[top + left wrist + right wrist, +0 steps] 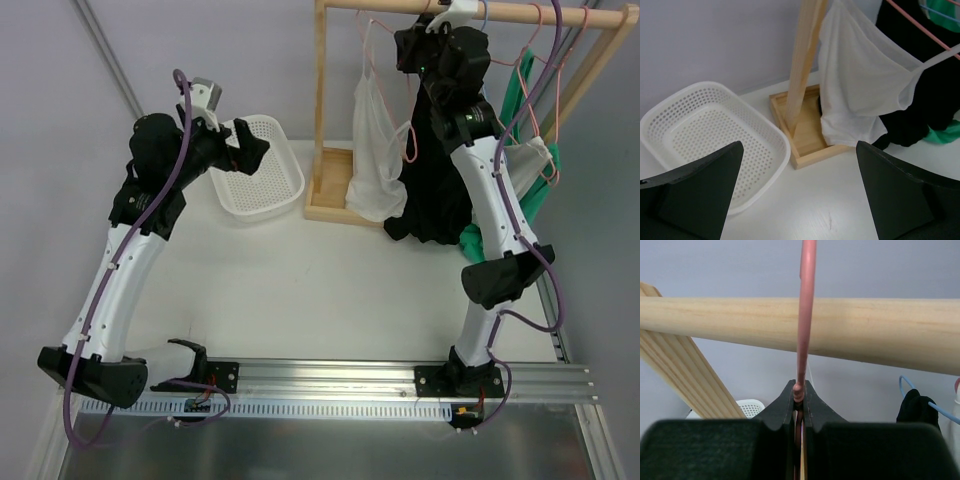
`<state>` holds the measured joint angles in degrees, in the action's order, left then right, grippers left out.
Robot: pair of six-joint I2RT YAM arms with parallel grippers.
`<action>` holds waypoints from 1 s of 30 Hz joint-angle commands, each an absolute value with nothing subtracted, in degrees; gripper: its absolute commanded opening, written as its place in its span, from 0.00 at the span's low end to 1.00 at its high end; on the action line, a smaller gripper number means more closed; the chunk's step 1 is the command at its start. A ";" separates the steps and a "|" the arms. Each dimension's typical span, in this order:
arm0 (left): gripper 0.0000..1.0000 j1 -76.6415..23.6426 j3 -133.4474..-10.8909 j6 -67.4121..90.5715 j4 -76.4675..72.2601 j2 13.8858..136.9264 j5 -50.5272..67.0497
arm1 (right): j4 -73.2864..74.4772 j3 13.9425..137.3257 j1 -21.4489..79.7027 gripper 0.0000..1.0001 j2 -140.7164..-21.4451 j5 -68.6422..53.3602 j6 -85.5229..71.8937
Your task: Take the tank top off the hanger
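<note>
A white tank top (378,150) hangs on a pink hanger (368,45) at the left end of the wooden rail (520,12). My right gripper (408,48) is up at the rail. In the right wrist view it (798,390) is shut on the hanger's neck (806,315) just below the rail (865,330). My left gripper (252,150) is open and empty above the table beside the basket. In the left wrist view (800,147) the tank top (855,85) hangs ahead, one strap stretched right along the hanger arm (920,26).
A white perforated basket (298,186) sits left of the rack's wooden base (335,200); its rim (782,145) shows in the left wrist view. A black garment (440,190) and a green one (530,195) hang right of the tank top. The rack's upright post (802,65) stands between basket and tank top.
</note>
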<state>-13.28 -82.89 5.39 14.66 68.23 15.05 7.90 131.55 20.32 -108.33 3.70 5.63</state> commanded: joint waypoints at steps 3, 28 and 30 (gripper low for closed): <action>0.99 -18.19 -89.64 -1.30 11.34 71.71 20.65 | 2.90 131.66 21.44 0.00 -100.73 5.27 6.42; 0.98 -44.20 -92.38 -13.71 2.91 78.66 26.28 | 13.09 119.97 27.95 0.00 -85.79 13.27 -3.33; 0.97 -45.70 -91.24 -12.75 0.27 78.49 25.58 | 13.27 119.36 28.39 0.00 -85.26 13.53 -4.04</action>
